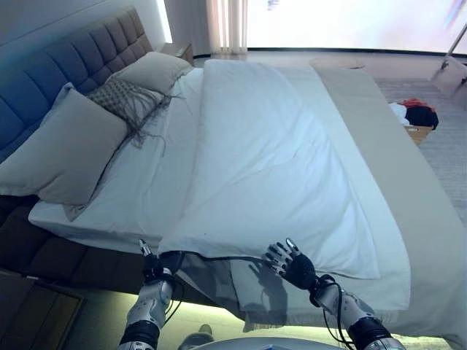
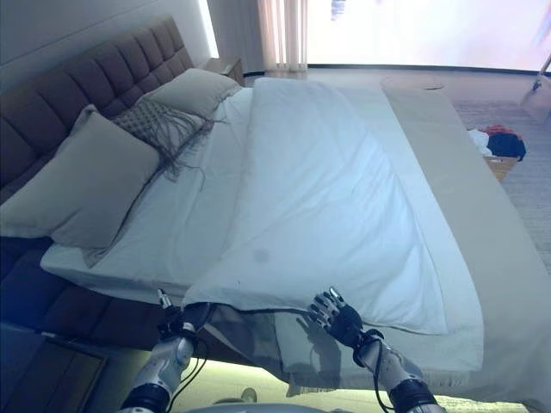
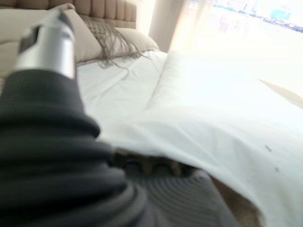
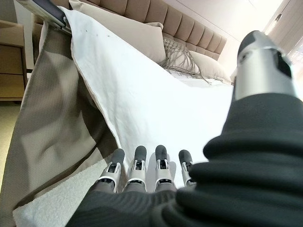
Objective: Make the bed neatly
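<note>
A white duvet (image 1: 270, 168) lies over the bed, its near edge running slantwise and baring the white sheet (image 1: 139, 182) on the headboard side. A beige coverlet (image 1: 408, 197) shows along the bed's foot and hangs under the duvet at the near edge (image 4: 52, 118). My left hand (image 1: 155, 268) is at the duvet's near corner (image 1: 175, 244), fingers open under it, thumb up. My right hand (image 1: 290, 264) is open with fingers straight, just off the near edge below the duvet's hem, touching nothing. Beige pillows (image 1: 66, 153) and a fringed cushion (image 1: 128, 98) lean at the padded headboard (image 1: 87, 51).
A basket of clothes (image 1: 417, 118) stands on the floor past the bed's foot. A bedside table (image 1: 179, 49) is at the far end of the headboard, and a dark wooden one (image 1: 33, 313) stands near my left arm. Curtains (image 1: 226, 25) hang at a bright window.
</note>
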Motion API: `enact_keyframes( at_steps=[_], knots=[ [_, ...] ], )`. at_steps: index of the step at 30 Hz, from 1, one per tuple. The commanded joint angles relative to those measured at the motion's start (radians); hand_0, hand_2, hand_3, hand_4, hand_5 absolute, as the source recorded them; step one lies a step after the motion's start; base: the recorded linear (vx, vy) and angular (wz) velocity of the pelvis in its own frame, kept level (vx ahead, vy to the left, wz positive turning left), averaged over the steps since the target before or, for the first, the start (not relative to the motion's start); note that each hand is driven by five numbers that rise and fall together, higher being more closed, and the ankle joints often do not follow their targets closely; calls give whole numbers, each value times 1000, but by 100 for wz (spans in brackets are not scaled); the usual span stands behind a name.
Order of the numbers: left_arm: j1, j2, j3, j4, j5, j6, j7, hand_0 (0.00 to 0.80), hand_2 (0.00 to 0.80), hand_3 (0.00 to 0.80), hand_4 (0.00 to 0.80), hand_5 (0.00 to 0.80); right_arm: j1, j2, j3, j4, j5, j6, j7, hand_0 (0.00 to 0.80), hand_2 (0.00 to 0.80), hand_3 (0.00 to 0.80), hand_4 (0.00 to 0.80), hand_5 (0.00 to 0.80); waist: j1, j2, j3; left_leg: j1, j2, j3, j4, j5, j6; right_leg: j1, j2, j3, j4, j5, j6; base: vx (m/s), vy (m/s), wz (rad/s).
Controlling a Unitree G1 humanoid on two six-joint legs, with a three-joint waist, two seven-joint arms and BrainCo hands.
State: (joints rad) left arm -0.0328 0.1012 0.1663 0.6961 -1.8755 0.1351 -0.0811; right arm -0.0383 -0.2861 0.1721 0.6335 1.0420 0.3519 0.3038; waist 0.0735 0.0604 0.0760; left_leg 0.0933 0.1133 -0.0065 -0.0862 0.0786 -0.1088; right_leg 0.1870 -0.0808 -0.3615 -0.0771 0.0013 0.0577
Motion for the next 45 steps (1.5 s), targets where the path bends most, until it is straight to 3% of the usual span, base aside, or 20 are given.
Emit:
enact_keyframes(
  at_steps=[1,4,9,15,19,26,31,35,39,45],
  knots=[
    [-63,204,167,-18,11,-32,-128,0,0,0,0,0,-46,43,-28,50,13,9,54,0,0,0,0,0,78,-58,-60,-5,-29,-22,13,-24,28,-19,-140,29,55,18,68,-19,10,6],
    [-58,236,206,21,32,-5,-153,0,0,0,0,0,-62,23,-29,115,-68,75,117,0,0,0,0,0,90,-59,-69,-8,-30,-26,14,-26,29,-18,-141,25,54,14,69,-16,7,4],
    [-48,295,251,89,51,48,-185,0,0,0,0,0,-81,-37,25,239,-310,151,373,0,0,0,0,0,120,-66,-69,-17,-32,-39,26,-32,30,-19,-141,11,65,1,67,0,0,0],
    [-22,346,310,204,69,100,-258,0,0,0,0,0,-81,-78,-5,360,-350,155,406,0,0,0,0,0,143,-75,-68,-22,-33,-53,32,-37,29,-11,-141,-9,67,-7,73,2,-6,2],
    [7,385,384,260,93,124,-304,0,0,0,0,0,-58,-86,-61,420,-367,118,395,0,0,0,0,0,147,-75,-64,-29,-35,-58,36,-41,29,-13,-142,-10,67,-10,77,0,10,0],
    [114,520,583,308,116,117,-341,0,0,0,0,0,-37,-111,-156,480,-329,43,367,0,0,0,0,0,182,-67,-48,-42,-45,-77,49,-56,35,-16,-149,-21,62,-8,77,1,53,-4],
    [131,648,675,373,130,159,-269,0,0,0,0,0,-45,-160,-144,591,-529,-72,350,0,0,0,0,0,208,-68,-54,-51,-57,-97,54,-67,34,-9,-154,-38,57,-14,81,7,43,-2],
    [102,746,689,460,126,170,-239,0,0,0,0,0,-31,-200,-139,674,-604,-61,352,0,0,0,0,0,214,-68,-53,-57,-66,-116,60,-76,38,-11,-160,-50,65,-16,84,-5,39,-16],
    [100,791,713,490,105,161,-199,0,0,0,0,0,-9,-218,-159,713,-626,-68,354,0,0,0,0,0,214,-69,-48,-57,-70,-124,63,-81,42,-11,-164,-51,68,-17,88,-11,51,-10],
    [133,942,827,549,62,128,-99,0,0,0,0,0,28,-253,-198,750,-673,-98,349,0,0,0,0,0,221,-64,-50,-62,-79,-133,57,-83,47,-12,-171,-54,57,-6,92,-11,88,-7]
  ],
)
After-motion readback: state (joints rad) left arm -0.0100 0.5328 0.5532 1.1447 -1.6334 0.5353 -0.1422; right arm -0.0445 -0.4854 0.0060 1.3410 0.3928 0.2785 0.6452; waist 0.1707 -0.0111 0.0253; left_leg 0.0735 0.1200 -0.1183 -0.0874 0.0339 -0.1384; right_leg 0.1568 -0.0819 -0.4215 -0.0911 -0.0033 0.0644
